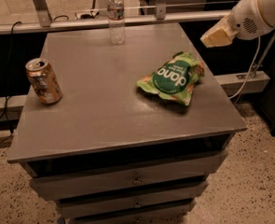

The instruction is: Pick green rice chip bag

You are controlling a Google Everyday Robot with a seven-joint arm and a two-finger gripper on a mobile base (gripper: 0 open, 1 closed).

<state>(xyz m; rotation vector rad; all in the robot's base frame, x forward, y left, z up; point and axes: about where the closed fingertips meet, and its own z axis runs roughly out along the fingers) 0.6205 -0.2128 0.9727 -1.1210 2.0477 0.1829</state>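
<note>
The green rice chip bag [173, 78], crinkly and puffed, with a dark-green circle, is lying on the right half of a smooth grey cabinet top [104, 111]. The cream-tipped gripper [216, 36] is hovering beyond the right rear edge, apart from the bag; its opening cannot be told. A dented gold can [44, 80] is standing at left, and a clear plastic bottle [116, 15] at the back.

Single camera, high, in front of drawer cabinet [104, 120], tilted down across its top. Mid-range: whole top framed, floor [263, 167] at sides. Gripper [216, 35] upper right of frame, beside cabinet's far right corner.
</note>
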